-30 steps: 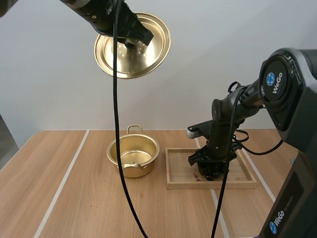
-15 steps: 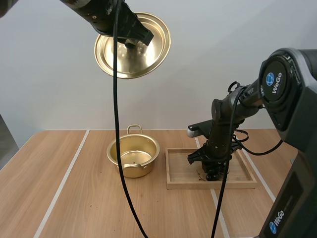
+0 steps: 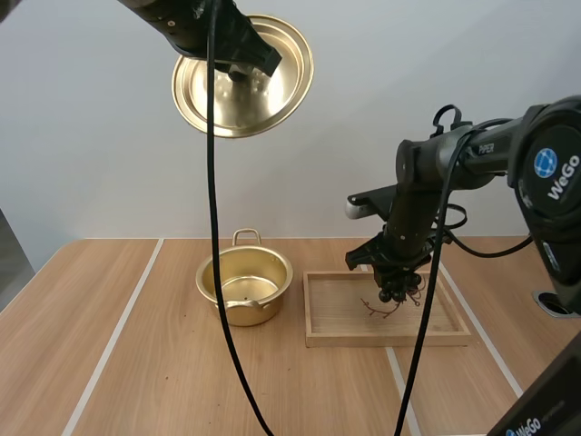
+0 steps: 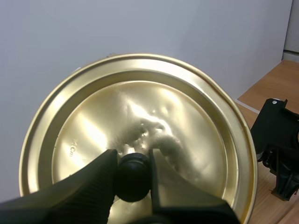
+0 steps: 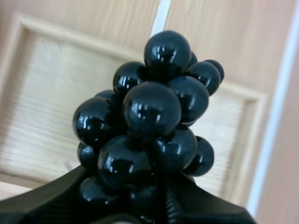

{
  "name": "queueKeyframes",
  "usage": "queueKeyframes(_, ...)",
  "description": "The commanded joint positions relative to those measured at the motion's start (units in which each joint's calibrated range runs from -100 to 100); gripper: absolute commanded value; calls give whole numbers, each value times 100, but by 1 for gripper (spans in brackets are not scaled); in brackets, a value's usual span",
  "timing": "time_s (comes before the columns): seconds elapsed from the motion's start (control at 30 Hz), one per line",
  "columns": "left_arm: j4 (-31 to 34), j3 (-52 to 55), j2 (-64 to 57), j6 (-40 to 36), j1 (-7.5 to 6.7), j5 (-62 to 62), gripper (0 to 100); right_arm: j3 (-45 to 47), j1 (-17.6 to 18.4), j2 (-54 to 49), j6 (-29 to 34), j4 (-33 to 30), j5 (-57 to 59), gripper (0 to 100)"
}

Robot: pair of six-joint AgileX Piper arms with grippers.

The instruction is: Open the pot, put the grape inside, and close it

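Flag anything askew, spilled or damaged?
Nothing spilled or damaged. The left gripper holds the lid high and tilted by its knob, the pot stands upright and open, and the right gripper holds the grapes above the tray.

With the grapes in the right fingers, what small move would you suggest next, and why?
Probably carry the right gripper sideways toward the pot. Its fingers pinch the grapes above the tray, the pot stands open beside the tray, and the left gripper holds the lid high.

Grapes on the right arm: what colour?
Glossy black grapes, clearest in the right wrist view.
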Motion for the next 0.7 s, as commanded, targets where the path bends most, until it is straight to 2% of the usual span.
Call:
queueKeyframes(0.0, -130, -285, -99, -61, -18, -190, 0, -341, 8, -311, -53, 14, 490, 0)
queueKeyframes(0.17, -130, -757, -250, -92, -18, -190, 0, -936, 8, -553, -344, 295, 1020, 0)
queueKeyframes(0.43, -130, -1456, -676, -267, -18, -682, 0, -1553, 18, -576, -1223, 1605, 1623, 0)
queueKeyframes(0.53, -130, -1613, -841, -274, -18, -834, 0, -1631, 114, -564, -1385, 1682, 1623, 0)
queueKeyframes(0.67, -130, -1763, -1021, -274, -18, -848, 0, -1782, 411, -385, -1443, 1682, 1776, 0)
